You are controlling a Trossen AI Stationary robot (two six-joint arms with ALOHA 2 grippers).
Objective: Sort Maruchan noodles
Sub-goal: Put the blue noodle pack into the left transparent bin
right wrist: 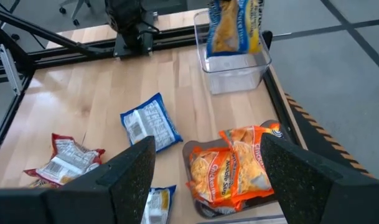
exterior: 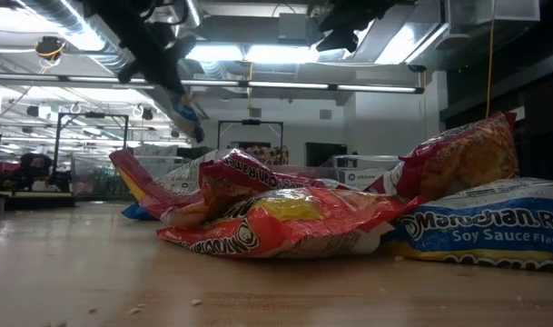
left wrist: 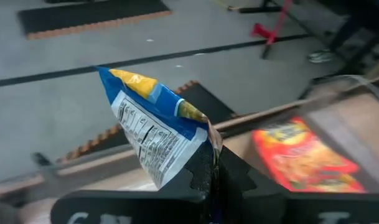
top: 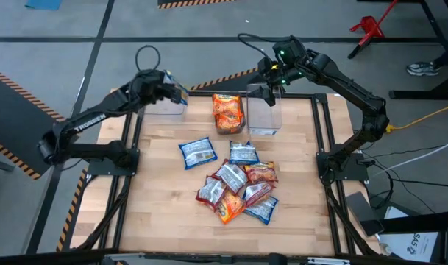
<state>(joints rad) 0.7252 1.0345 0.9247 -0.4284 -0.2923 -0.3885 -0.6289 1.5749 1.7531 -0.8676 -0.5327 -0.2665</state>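
Observation:
My left gripper (top: 173, 91) is shut on a blue-and-yellow noodle packet (left wrist: 155, 127) above the left clear bin (top: 163, 107) at the table's far edge. The right wrist view shows this packet (right wrist: 233, 25) hanging over that bin (right wrist: 236, 65). Orange packets (top: 227, 110) lie in the middle bin. My right gripper (top: 269, 87) is open and holds nothing, above the right clear bin (top: 263, 118). Several more packets lie heaped (top: 237, 188) mid-table, and two blue ones (top: 198, 152) (top: 243, 152) lie flat beside the heap. My left gripper pinches the blue-and-yellow packet between its two fingers at one end seam (left wrist: 205, 134). The packet is lifted clear of the table and hangs slanting below the fingers (exterior: 190, 113), over the left bin.
The two clear bins, with a dark bin between them, stand in a row along the far edge. The heap of packets (exterior: 285, 222) covers the table's middle, toward the right. Bare wood (top: 157, 206) lies near and left of the heap. Metal frame rails (top: 323, 132) run along the table's sides.

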